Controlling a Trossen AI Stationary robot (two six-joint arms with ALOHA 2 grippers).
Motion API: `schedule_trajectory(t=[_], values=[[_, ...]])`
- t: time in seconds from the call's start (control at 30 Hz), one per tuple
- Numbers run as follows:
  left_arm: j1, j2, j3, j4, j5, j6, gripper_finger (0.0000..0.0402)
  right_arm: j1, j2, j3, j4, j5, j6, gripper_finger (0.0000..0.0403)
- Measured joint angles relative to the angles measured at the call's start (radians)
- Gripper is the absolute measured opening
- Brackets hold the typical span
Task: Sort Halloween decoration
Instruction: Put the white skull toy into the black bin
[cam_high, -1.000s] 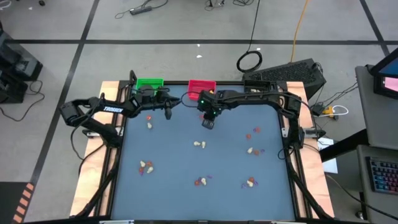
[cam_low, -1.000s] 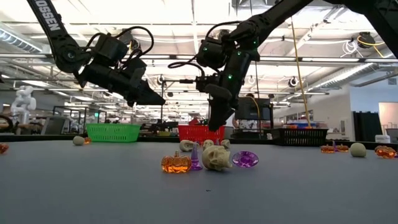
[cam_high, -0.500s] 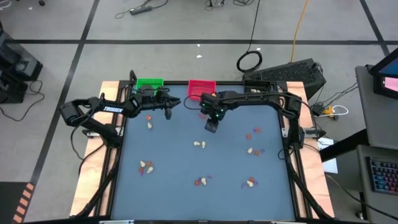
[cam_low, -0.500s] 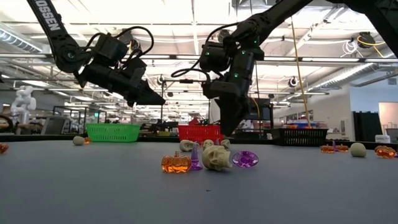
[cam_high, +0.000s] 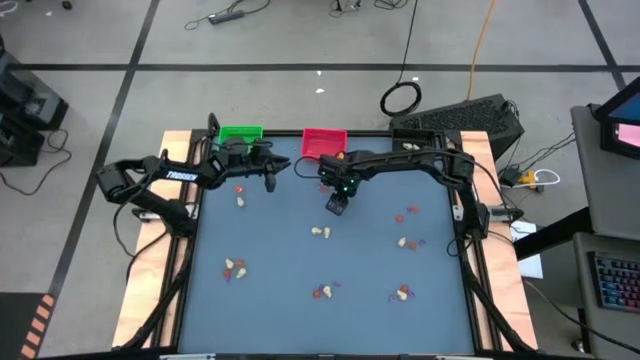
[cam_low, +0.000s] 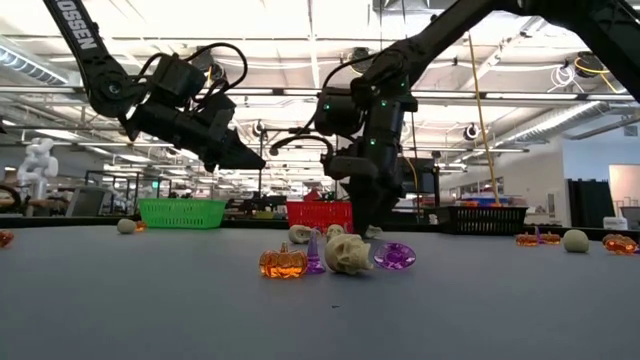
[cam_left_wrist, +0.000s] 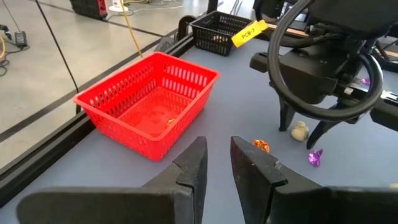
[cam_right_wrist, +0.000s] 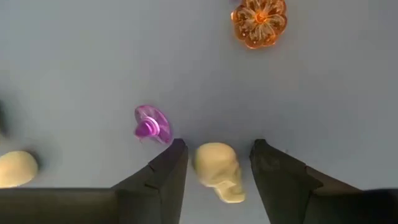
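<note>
Straddling a cream skull (cam_right_wrist: 219, 171) with fingers part open, right gripper (cam_high: 337, 205) pointed down over the middle of the table (cam_high: 300, 270), one finger on each side and neither seen pressing, apparently lined up to pinch that single trinket out of its little cluster. Just beside the skull, a purple spinner-like piece (cam_right_wrist: 151, 122) and, a bit farther off, an orange pumpkin (cam_right_wrist: 259, 20), both outside the finger span, probably so only the skull comes up. Parked near the back edge, left gripper (cam_high: 270, 180) with fingers narrowed to a slim gap and nothing between them, aimed toward the red basket (cam_left_wrist: 149, 102), with what looks like one small orange piece already lying inside. Beside it along the back edge, the green basket (cam_high: 240, 134), contents not discernible. Scattered elsewhere over the blue mat in small mixed groups, the remaining Halloween decoration (cam_high: 403, 292), so sorting judged at an early stage, most clusters untouched.
</note>
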Motion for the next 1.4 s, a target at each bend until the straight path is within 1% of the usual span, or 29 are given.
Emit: schedule_trajectory(t=[0.17, 0.23, 0.33, 0.4, 0.5, 0.63, 0.83, 0.9, 1.0, 1.07, 1.2, 1.27, 1.4], values=[[0.000, 0.000, 0.000, 0.000, 0.000, 0.001, 0.0077, -0.001, -0.031, -0.006, -0.002, 0.012, -0.037, 0.0116], [0.000, 0.000, 0.000, 0.000, 0.000, 0.002, 0.0077, -0.002, -0.039, -0.006, -0.004, 0.034, -0.060, 0.0097], [0.000, 0.000, 0.000, 0.000, 0.000, 0.002, 0.0076, -0.003, -0.041, -0.006, -0.004, 0.038, -0.086, 0.0081], [0.000, 0.000, 0.000, 0.000, 0.000, 0.002, 0.0077, -0.003, -0.041, -0.006, -0.004, 0.038, -0.102, 0.0081], [0.000, 0.000, 0.000, 0.000, 0.000, 0.002, 0.0076, -0.004, -0.042, -0.006, -0.005, 0.035, -0.110, 0.0095], [0.000, 0.000, 0.000, 0.000, -0.001, 0.003, 0.0077, -0.015, -0.043, 0.019, -0.066, 0.035, -0.114, 0.0103], [0.000, 0.000, 0.000, 0.001, -0.001, 0.003, 0.0077, -0.045, -0.044, 0.098, -0.173, 0.128, -0.167, 0.0087], [0.000, 0.000, 0.000, 0.001, -0.001, 0.003, 0.0077, -0.063, -0.044, 0.134, -0.220, 0.135, -0.190, 0.0088], [0.000, 0.000, 0.000, 0.000, -0.001, 0.003, 0.0077, -0.104, -0.046, 0.176, -0.272, 0.139, -0.238, 0.0091], [0.000, 0.000, 0.000, -0.003, -0.001, 0.003, 0.0077, -0.139, -0.062, 0.181, -0.286, 0.152, -0.259, 0.0091], [0.000, 0.000, 0.000, -0.014, -0.001, 0.004, 0.0077, -0.216, -0.100, 0.181, -0.288, 0.251, -0.272, 0.0088], [0.000, 0.000, 0.000, -0.029, -0.002, 0.009, 0.0077, -0.257, -0.128, 0.169, -0.285, 0.269, -0.279, 0.0087], [0.000, 0.000, 0.000, -0.057, -0.005, 0.020, 0.0077, -0.360, -0.195, 0.114, -0.263, 0.266, -0.252, 0.0087]])
